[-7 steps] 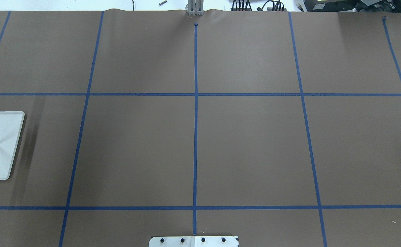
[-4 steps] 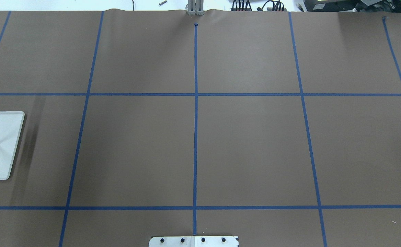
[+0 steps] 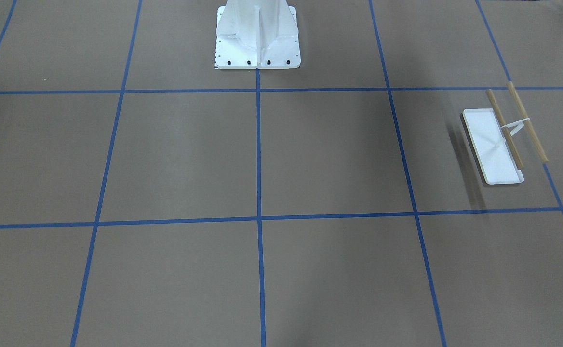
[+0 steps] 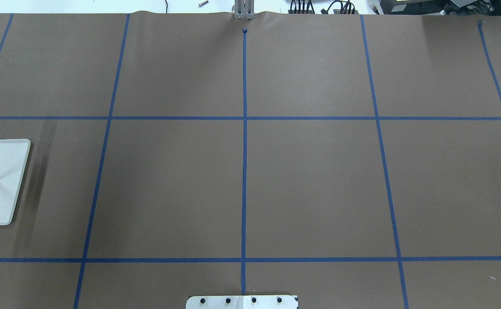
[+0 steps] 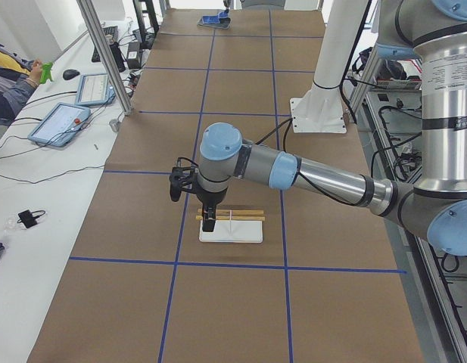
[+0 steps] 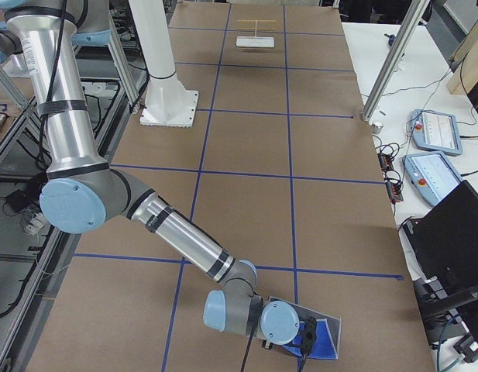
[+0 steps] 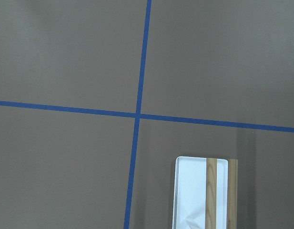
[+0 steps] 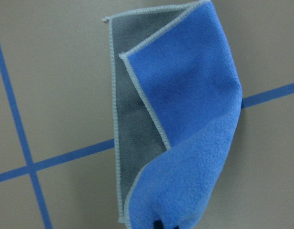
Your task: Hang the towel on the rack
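Towel (image 8: 185,95) folded under right gripper (image 6: 305,339); rack (image 3: 491,144) well below left gripper (image 5: 209,223); right grip closed on towel, left empty, whether open or closed unreadable.

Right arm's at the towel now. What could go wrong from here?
The towel is doubled over itself, so it could hang bunched. It sits at the opposite end of the table from the rack: a long carry, where it may slip. The left gripper hangs well above the rack but might tip it on the way down.
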`<state>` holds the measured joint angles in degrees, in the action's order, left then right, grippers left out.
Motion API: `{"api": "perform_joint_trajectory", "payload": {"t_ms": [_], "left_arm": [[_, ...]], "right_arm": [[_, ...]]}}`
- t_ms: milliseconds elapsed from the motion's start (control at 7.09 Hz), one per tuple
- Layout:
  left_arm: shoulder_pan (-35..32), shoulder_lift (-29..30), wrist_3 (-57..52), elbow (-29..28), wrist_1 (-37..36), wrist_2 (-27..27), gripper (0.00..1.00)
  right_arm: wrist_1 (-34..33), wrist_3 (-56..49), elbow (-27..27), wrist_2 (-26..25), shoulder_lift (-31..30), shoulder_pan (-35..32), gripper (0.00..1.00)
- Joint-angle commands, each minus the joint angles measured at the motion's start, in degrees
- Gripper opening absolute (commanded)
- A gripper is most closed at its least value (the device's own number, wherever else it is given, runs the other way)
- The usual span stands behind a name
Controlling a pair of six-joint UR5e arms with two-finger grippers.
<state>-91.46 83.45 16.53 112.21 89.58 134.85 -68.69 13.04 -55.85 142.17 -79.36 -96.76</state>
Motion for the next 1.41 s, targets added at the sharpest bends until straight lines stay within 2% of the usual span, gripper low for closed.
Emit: {"api": "perform_joint_trajectory", "payload": {"t_ms": [0,282,564,705,987,1269], "left_arm": [[1.0,1.8,3.7,-0.4,0.0,0.3,0.98],[4.2,6.9,15.3,-0.9,-0.1,0.5,0.98],[9.2,14.1,30.4,-3.0,0.4,2.8,0.98],[11.0,18.5,37.7,-4.2,0.4,5.9,0.98],[16.6,25.2,52.0,-4.2,0.7,6.4,0.98],[20.5,30.4,63.6,-4.5,0.8,8.0,0.98]], "right_arm": [[-13.5,11.8,-20.1,-0.1,-1.8,5.0,0.00],[-20.7,27.5,-36.6,0.2,-1.5,12.3,0.00],[-21.2,47.5,-46.8,-0.3,1.1,20.2,0.00],[-21.2,58.3,-48.9,-0.6,5.2,24.1,0.00],[-21.3,77.4,-50.6,-2.4,15.8,31.6,0.00],[-21.2,86.5,-50.9,-4.3,22.9,36.4,0.00]]}}
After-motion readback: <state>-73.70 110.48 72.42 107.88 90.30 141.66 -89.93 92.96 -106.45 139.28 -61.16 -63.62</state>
